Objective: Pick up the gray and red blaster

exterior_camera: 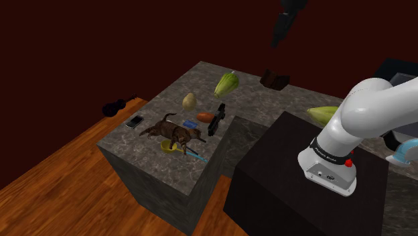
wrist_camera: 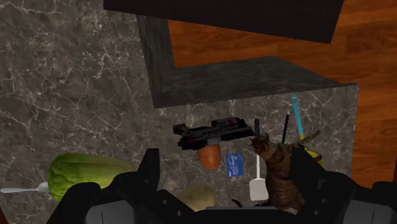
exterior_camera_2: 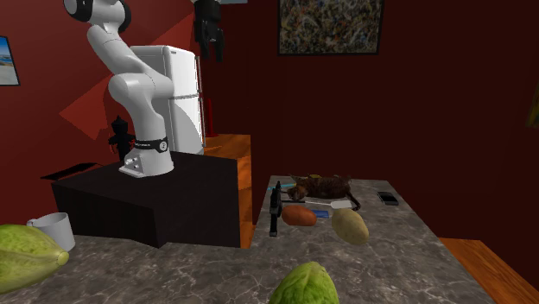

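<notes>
The gripper hangs high above the marble counter, well apart from everything on it. Its two black fingers stand wide apart, and nothing is between them or touching them. The blaster looks dark, almost black, with reddish parts along its body. It lies flat on the counter right at the edge of the stepped notch, close to the notch's inner corner. In the wrist view it sits just ahead of the spread fingers. An orange sweet potato lies against the blaster's side, and a small blue card is just beside that. Next to the card is a white spatula with a dark handle. A brown tabby cat figure stretches out towards the counter's outer edge. A yellow ladle with a blue handle lies at the cat, near the counter's front edge. A potato lies further in from the blaster, with a green cabbage beyond it near the far edge. A dark phone rests close to the corner at the shoulder view's left. The white arm rises from the black stand.
</notes>
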Controlling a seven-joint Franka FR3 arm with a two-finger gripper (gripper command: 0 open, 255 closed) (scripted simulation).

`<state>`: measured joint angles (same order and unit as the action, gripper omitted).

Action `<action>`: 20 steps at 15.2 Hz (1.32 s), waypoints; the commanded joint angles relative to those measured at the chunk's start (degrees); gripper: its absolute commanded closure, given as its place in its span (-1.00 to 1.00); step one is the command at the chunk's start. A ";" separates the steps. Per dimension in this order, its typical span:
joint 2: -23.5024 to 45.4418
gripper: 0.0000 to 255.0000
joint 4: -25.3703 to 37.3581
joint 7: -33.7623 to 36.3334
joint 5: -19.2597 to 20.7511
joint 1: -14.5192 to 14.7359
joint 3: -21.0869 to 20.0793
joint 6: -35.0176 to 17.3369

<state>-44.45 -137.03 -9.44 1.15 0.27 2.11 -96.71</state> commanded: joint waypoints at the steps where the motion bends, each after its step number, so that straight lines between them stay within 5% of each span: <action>1: 0.00 -1.00 0.00 0.00 0.00 0.00 0.00 0.00; 10: 6.36 -1.00 -11.34 23.49 -4.12 -3.93 -10.05 -18.35; 20: 25.92 -1.00 -13.12 52.22 -2.78 -10.79 -21.94 -39.49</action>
<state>-21.03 -150.34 39.13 -2.29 -9.64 -18.49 -133.88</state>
